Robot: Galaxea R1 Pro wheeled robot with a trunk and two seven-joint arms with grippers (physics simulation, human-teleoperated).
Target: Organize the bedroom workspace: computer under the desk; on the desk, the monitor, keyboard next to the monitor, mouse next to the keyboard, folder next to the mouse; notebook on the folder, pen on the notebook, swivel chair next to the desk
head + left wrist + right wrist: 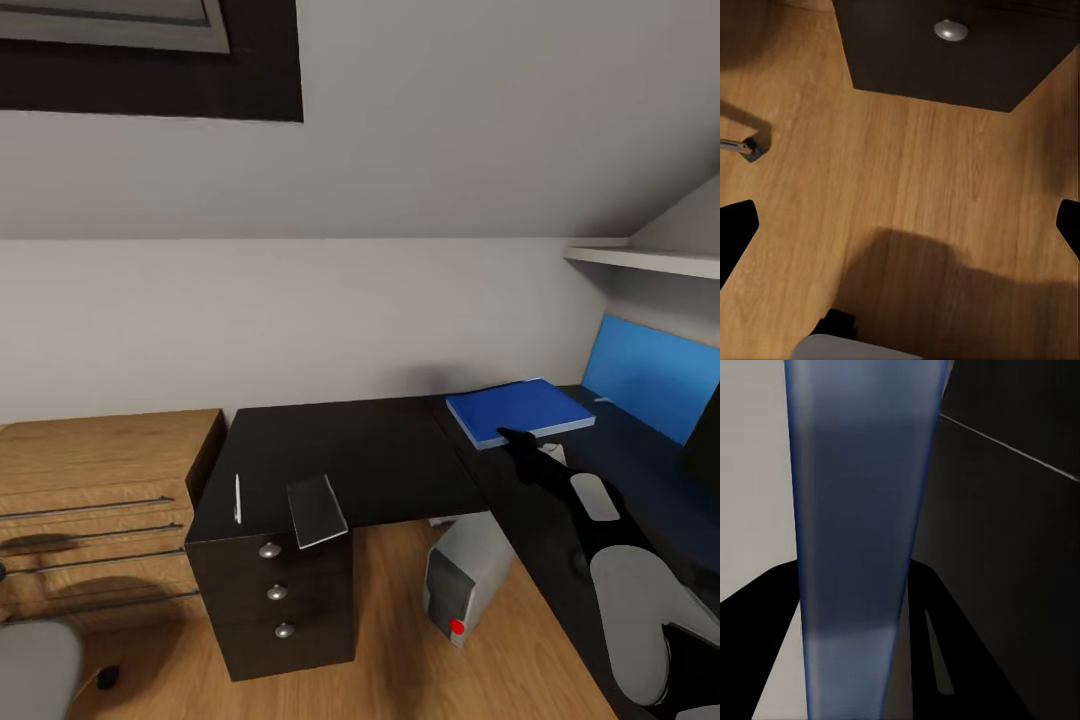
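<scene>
My right gripper [512, 437] is shut on the near edge of the bright-blue folder [520, 410], which is over the black desk [380, 450]; in the right wrist view the folder [855, 525] runs between the black fingers [765, 645]. The black notebook [318, 510] overhangs the desk's front edge, with the pen [237, 497] to its left. The computer [465, 580] stands on the floor under the desk. A dark slice of the monitor [706, 430] shows at the far right. The swivel chair's seat [35, 670] is at the lower left. My left gripper [900, 225] hangs open above the floor. The keyboard is out of view.
The black drawer unit [278, 592] holds up the desk's left end, and its knob [951, 30] appears in the left wrist view. A low wooden chest of drawers stands to its left. A blue panel [650, 375] lines the wall behind the desk. A chrome chair leg [739, 146] lies on the floor.
</scene>
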